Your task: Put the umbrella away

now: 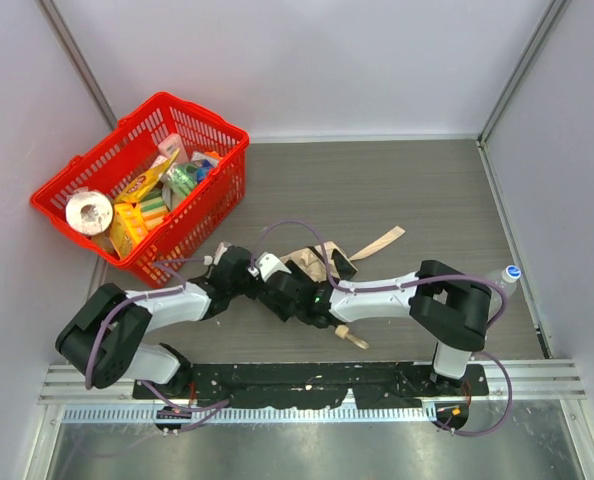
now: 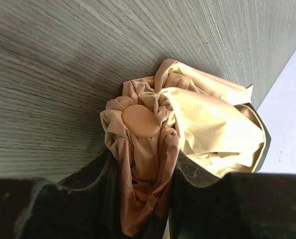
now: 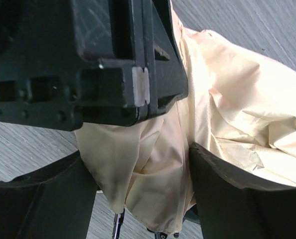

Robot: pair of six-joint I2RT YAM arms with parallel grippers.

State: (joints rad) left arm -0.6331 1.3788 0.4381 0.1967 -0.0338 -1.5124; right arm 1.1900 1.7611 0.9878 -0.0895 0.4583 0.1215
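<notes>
A wood-grain counter point(image 1: 417, 190) seen from above, with two robot arms meeting at its middle over a crumpled beige folding umbrella point(image 1: 312, 262). The umbrella lies on the counter between the arms, just right of a red shopping basket point(image 1: 192, 110) filled with groceries. Its small tan handle point(image 1: 352, 337) points toward the near edge.

The left fingers point(image 2: 83, 199) are pinched tight on a gathered bunch of the fabric, just below a round tan cap point(image 2: 140, 121) at the umbrella's tip. The right fingers point(image 3: 227, 199) are spread wide, with loose fabric hanging between them and nothing clamped. The left arm's black fingers sit close above them. A clear bottle point(image 1: 507, 278) with a blue cap stands at the counter's right edge.
</notes>
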